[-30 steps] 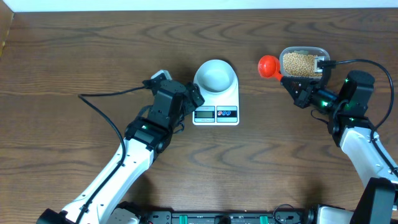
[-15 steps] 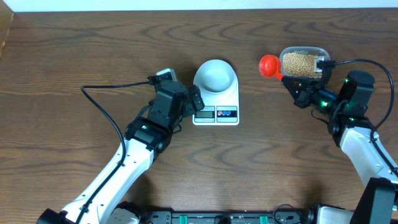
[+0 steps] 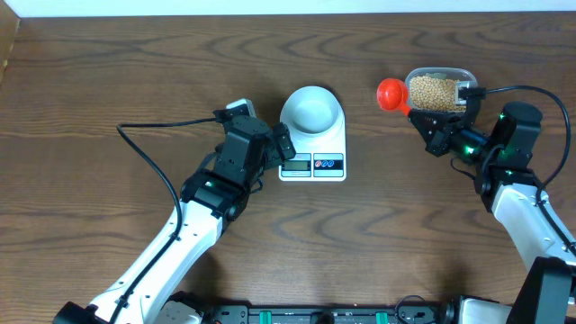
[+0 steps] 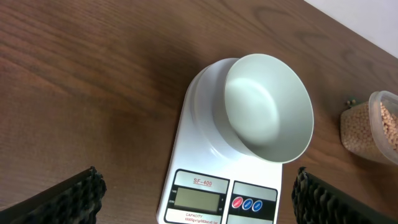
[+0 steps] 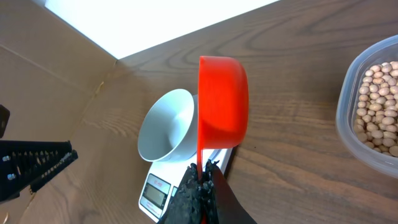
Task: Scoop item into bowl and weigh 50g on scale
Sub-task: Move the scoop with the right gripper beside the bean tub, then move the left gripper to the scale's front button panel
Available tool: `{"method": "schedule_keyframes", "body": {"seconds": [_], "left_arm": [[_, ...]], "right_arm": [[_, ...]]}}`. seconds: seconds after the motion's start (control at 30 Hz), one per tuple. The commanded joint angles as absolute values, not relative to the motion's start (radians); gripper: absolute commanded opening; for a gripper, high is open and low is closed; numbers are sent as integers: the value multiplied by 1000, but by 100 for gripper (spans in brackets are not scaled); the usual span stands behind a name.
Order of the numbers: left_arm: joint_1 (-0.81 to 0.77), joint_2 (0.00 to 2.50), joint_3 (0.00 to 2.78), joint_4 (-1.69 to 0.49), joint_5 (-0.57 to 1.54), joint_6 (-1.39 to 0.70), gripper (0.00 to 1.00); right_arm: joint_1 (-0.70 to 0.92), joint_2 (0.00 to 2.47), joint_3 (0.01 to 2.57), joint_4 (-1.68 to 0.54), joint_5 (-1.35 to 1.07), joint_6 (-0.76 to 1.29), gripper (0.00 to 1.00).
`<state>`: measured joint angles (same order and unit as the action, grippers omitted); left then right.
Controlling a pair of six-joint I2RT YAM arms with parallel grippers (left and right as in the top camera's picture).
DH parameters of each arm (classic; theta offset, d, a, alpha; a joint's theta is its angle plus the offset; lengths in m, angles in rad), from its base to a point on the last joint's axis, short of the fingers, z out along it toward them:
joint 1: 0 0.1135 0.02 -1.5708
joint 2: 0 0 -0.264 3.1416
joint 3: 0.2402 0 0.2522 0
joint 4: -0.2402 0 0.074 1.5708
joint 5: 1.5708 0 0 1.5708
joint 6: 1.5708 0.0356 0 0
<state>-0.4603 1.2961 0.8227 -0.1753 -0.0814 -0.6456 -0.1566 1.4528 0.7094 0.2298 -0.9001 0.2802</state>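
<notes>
Your beans (image 5: 376,121) are lying small, round, tan-yellow in the clear tub (image 5: 346,112), right of the scale (image 4: 194,143) | pale bowl (image 4: 267,109) is sitting on the white scale | your right pincer (image 5: 200,180) is clamping the red scoop (image 5: 222,102) by its handle | left pincer (image 4: 199,196) is gaping wide

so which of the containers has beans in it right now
The clear plastic tub at the far right. The white bowl on the scale is empty, and the red scoop in the right gripper shows no beans.
</notes>
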Motion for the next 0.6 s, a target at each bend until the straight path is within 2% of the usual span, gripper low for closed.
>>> {"method": "schedule_keyframes", "body": {"seconds": [0.0, 0.13, 0.3, 0.4, 0.57], "left_arm": [[-461, 1301, 817, -170, -98, -615, 98], [-462, 1300, 818, -170, -91, -563, 99], [-463, 1300, 830, -170, -73, -509, 91], [-468, 1300, 843, -171, -64, -480, 81], [-490, 1300, 845, -168, -64, -478, 54]], "right_arm": [[-155, 1455, 720, 236, -896, 264, 1], [-155, 1455, 720, 236, -896, 264, 1], [-155, 1455, 720, 236, -896, 264, 1], [-155, 1455, 720, 236, -895, 264, 1], [-155, 1455, 720, 236, -895, 264, 1]]}}
